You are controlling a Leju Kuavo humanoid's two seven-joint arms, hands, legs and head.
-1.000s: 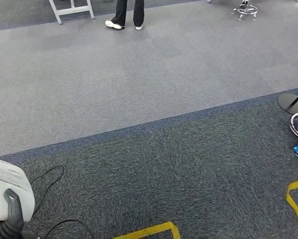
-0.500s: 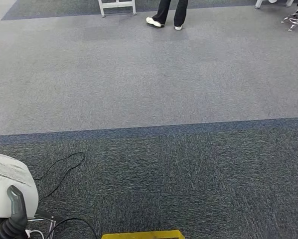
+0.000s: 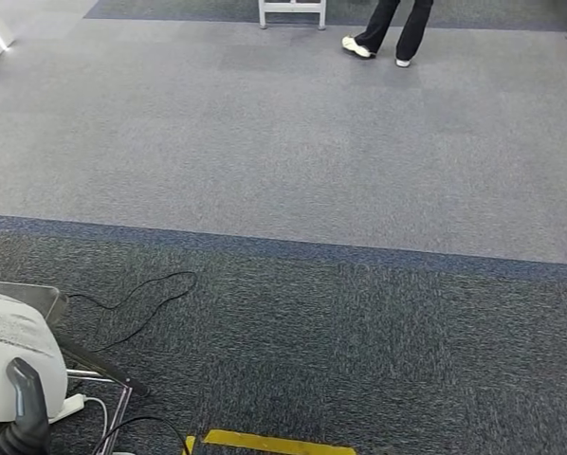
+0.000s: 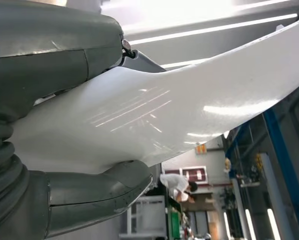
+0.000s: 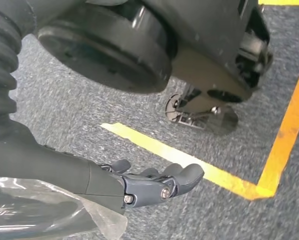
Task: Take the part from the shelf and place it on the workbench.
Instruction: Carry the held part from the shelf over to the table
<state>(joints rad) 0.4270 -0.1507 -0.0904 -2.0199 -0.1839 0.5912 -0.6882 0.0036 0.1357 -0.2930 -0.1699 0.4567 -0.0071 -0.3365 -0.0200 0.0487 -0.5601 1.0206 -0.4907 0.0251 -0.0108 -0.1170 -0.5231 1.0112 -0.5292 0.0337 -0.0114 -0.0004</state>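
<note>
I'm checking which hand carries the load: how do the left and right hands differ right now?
The left hand grips the white part, thumb and fingers closed around it; the right hand holds nothing. The left is raised beside the body; the right hangs over the carpet. Both have grey ribbed covers.

I read this as an industrial workshop or test hall: grey carpet tiles point(image 3: 302, 142) marked with yellow floor tape point(image 3: 277, 442), loose cables point(image 3: 134, 303) lying just beside that tape, and blue steel racking point(image 4: 282, 150) under long ceiling strip lights point(image 4: 216, 27).
</note>
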